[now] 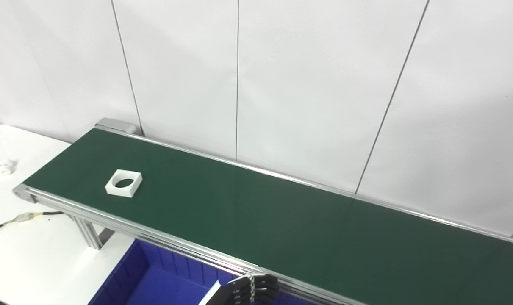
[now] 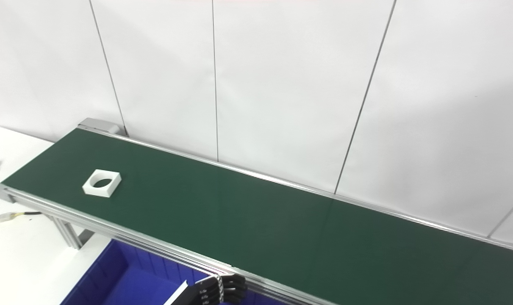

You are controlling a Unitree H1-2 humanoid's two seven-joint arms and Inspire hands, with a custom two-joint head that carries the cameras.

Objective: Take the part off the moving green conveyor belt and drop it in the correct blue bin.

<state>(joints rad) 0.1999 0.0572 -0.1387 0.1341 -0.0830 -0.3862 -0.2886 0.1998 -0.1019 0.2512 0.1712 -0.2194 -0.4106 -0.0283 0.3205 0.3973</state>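
A white square part with a round hole (image 1: 123,183) lies flat on the green conveyor belt (image 1: 281,220), near its left end; it also shows in the right eye view (image 2: 102,183). My left hand (image 1: 252,289) shows only as dark bent fingers at the bottom edge, below the belt's near rail and far right of the part. Nothing shows in it, and too little of it is visible to tell whether it is open. A blue bin (image 1: 154,279) sits under the belt's near side, just left of the hand. My right hand is out of view.
A white table (image 1: 27,254) stands at the left under the belt's end, with small white parts (image 1: 0,167) and a cable (image 1: 23,218) on it. The belt's aluminium frame and leg (image 1: 91,235) stand beside the bin. A white panelled wall runs behind.
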